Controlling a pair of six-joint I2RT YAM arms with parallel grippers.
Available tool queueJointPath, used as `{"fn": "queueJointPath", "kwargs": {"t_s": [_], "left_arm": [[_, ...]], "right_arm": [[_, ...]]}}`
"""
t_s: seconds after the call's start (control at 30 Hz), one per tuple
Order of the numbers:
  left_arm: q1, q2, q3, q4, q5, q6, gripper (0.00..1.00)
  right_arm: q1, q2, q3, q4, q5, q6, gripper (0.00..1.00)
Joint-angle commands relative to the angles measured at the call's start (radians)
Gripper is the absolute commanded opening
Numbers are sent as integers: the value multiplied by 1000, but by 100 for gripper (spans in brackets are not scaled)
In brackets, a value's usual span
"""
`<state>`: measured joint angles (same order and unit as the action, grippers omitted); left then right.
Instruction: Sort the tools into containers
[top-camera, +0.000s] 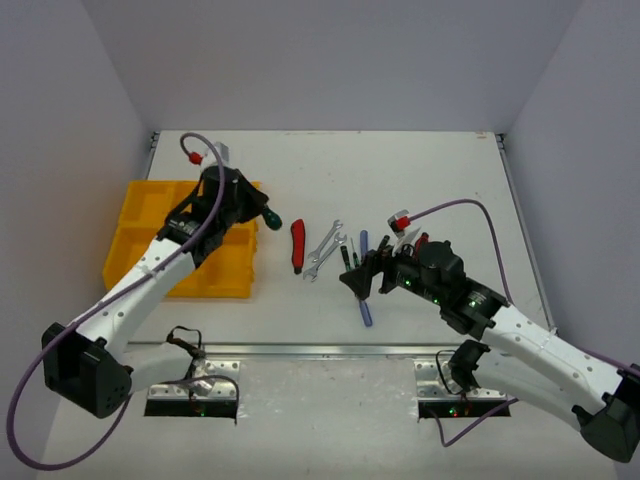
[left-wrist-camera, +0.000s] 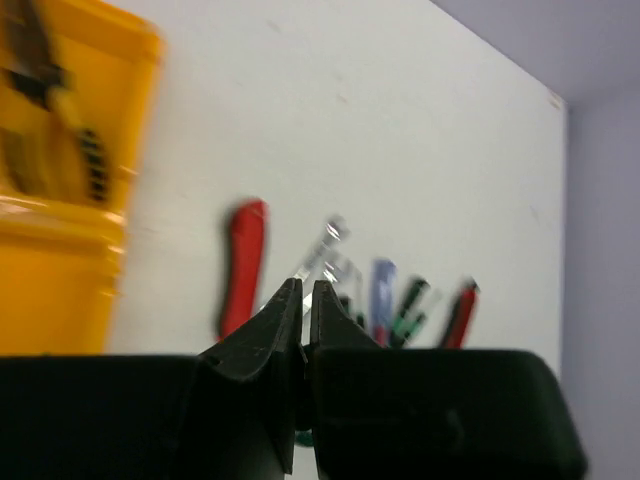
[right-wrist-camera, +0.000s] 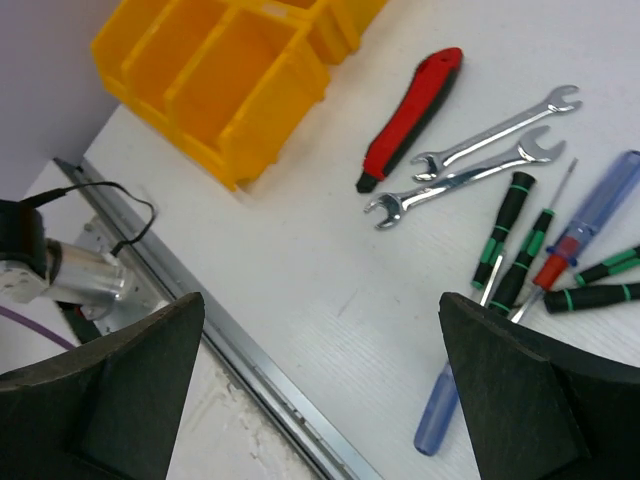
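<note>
The white counter (top-camera: 400, 170) carries the yellow tray (top-camera: 135, 235) at its left. The left tool (left-wrist-camera: 303, 295) is over the tray's right edge, jaws pressed together. A green handle (top-camera: 270, 221) shows at its tip; whether it is gripped is unclear. The right tool (right-wrist-camera: 320, 310) gapes wide and empty above the screwdrivers (right-wrist-camera: 505, 225), near the wrenches (right-wrist-camera: 495, 135) and the red knife (right-wrist-camera: 415, 115).

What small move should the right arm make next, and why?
Probably lower the right end effector onto the blue-handled screwdriver. Its fingers stand wide open and empty, that handle lies closest to them, and the tool is not yet in the yellow organizer tray.
</note>
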<state>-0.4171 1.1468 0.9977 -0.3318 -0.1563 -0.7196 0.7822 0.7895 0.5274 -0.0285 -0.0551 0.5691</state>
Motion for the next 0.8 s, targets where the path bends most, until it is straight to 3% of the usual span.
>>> {"fn": "queueJointPath", "kwargs": {"t_s": [0.0,0.07,0.13,0.17,0.3,0.57,0.77], "left_arm": [[230,117,256,-202,-309,101,0],[410,218,332,-197,-308,120,0],[559,335,412,-159,-214,133,0],[579,340,450,-146,-205,152,0],[586,607,667,-202,-273,246,0],[559,721,601,-151,-207,246,0],[548,825,628,-225,-232,231,0]], "right_arm": [[3,-45,48,-127,139,-35,99],[3,-58,48,-155,139,-32,99],[3,-68,48,-187,119,-35,99],[3,-77,45,-188,114,-38,99],[3,-143,30,-224,122,-59,99],[2,-57,112,-334,195,-68,99],[1,-15,101,-338,211,-44,99]]}}
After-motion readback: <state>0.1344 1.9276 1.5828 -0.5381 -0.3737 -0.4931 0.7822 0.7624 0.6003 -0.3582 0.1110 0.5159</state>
